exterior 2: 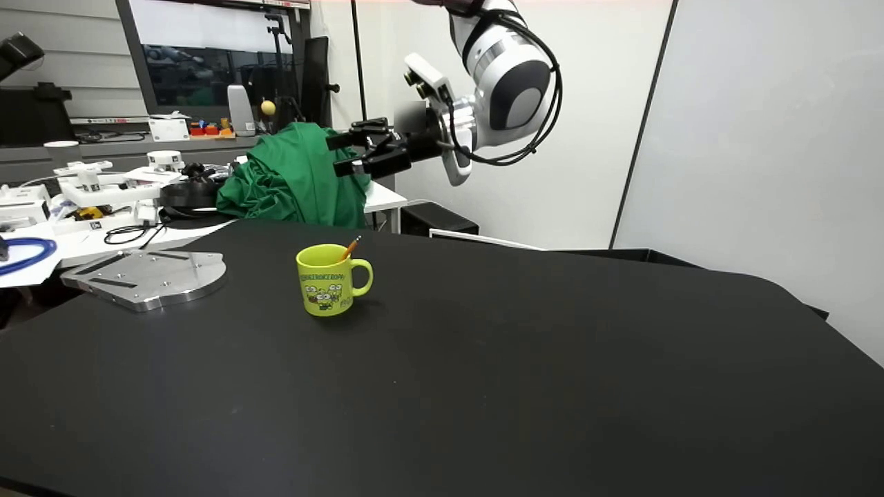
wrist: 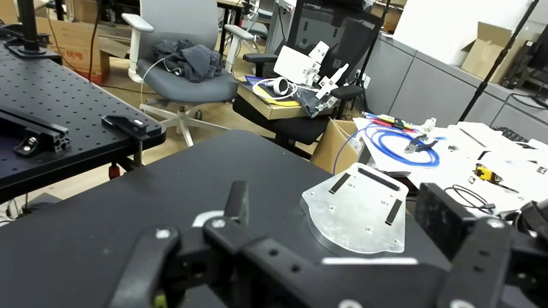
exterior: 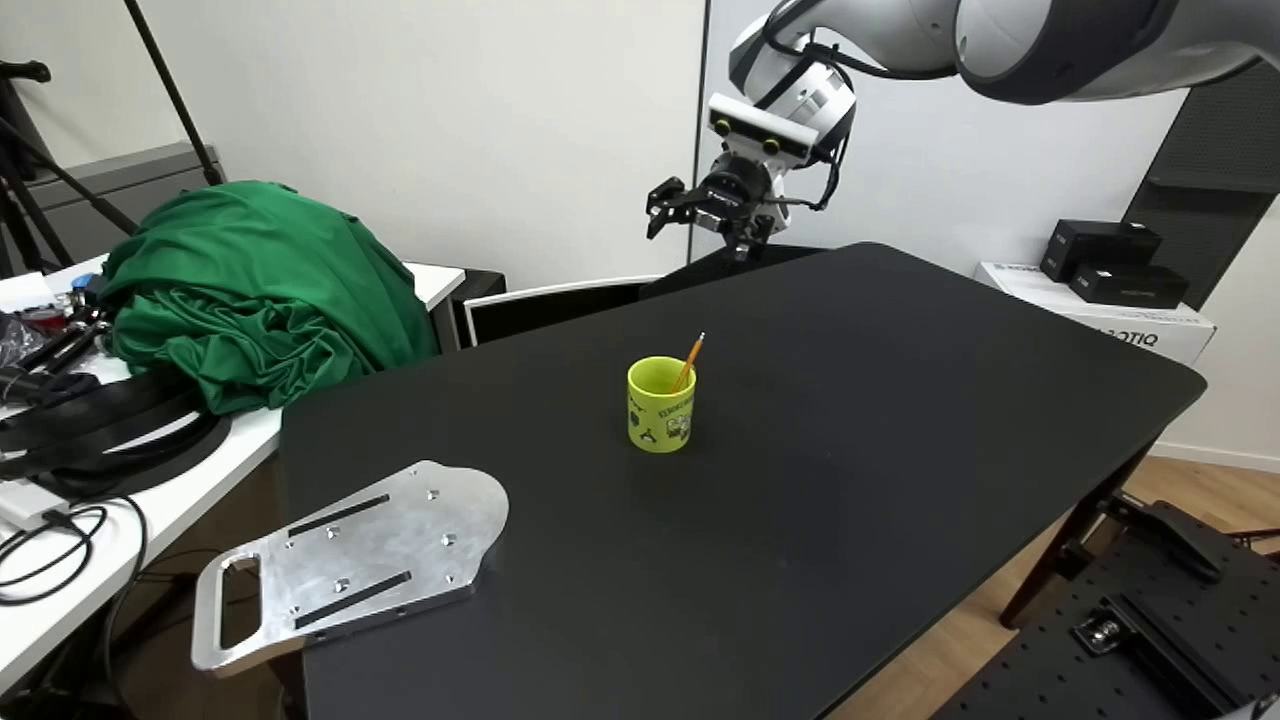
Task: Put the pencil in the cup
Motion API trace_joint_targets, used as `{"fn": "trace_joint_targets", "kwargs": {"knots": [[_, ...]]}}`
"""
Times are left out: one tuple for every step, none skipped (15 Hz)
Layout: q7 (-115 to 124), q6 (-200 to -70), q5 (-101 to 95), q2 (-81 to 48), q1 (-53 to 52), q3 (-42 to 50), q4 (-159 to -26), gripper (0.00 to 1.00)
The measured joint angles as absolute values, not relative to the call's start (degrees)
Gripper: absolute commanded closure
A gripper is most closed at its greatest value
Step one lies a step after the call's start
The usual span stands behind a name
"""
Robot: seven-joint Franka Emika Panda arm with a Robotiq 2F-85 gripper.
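In both exterior views the pencil (exterior: pixel 689 362) stands slantwise in the cup (exterior 2: pixel 321 288), leaning toward one o'clock, its upper end poking out above. From the fingers (wrist: pixel 443 222), both lie at about six o'clock, lower down and well apart. The cup stands upright on the matte black desk (exterior: pixel 800 520). The fingers are raised in the air and spread wide, with open space between them; through that gap the wrist view shows a metal plate (wrist: pixel 355 219). The pencil is a thin, straight orange stick. The cup is a smooth yellow-green cylinder printed with dark lettering and cartoon figures, its looped handle (exterior 2: pixel 369 277) at three o'clock in an exterior view. In an exterior view a heap of wrinkled green cloth (exterior: pixel 265 265) lies between nine and ten o'clock of the cup; the silvery, slotted plate lies at eight o'clock, jutting past the desk's edge.
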State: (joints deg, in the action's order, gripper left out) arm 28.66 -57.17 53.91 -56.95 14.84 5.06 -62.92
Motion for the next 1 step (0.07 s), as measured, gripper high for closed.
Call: {"fn": "trace_joint_targets", "kwargs": {"knots": [[28.4,-57.2,53.9,-56.9,14.8,5.1,-63.2,0.0]]}}
